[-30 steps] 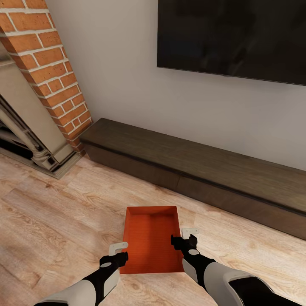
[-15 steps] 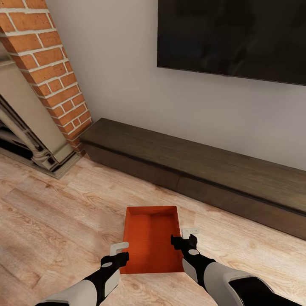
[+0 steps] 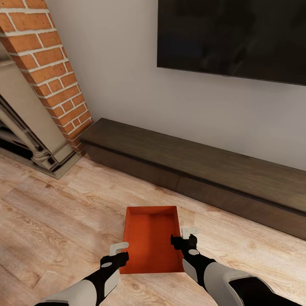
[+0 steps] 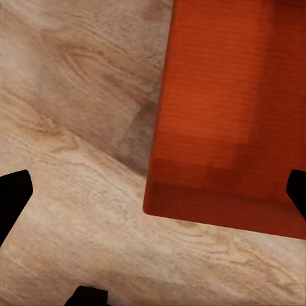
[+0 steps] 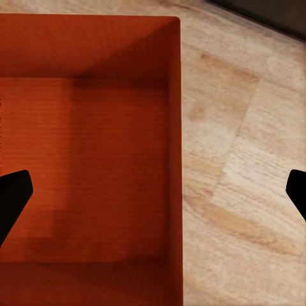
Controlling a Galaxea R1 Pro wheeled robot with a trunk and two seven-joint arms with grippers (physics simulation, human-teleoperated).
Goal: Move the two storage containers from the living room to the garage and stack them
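One storage container (image 3: pixel 151 238), a lidless red-orange box, lies on the light wood-plank living room floor (image 3: pixel 51 212) just in front of me. My left gripper (image 3: pixel 121 250) hangs open over the box's near-left corner. In the left wrist view the container (image 4: pixel 229 115) has its left wall between the spread fingers of the left gripper (image 4: pixel 153 194). My right gripper (image 3: pixel 182 237) is open astride the box's right wall. The right wrist view looks down into the container (image 5: pixel 89 159), and the right gripper (image 5: pixel 153 191) has one finger over the inside and one over the floor.
A low dark wood TV console (image 3: pixel 204 170) runs along the cream wall behind the box, under a black wall TV (image 3: pixel 233 38). A red-brick fireplace (image 3: pixel 51 63) with a stone surround stands at the far left. Open plank floor lies on both sides of the box.
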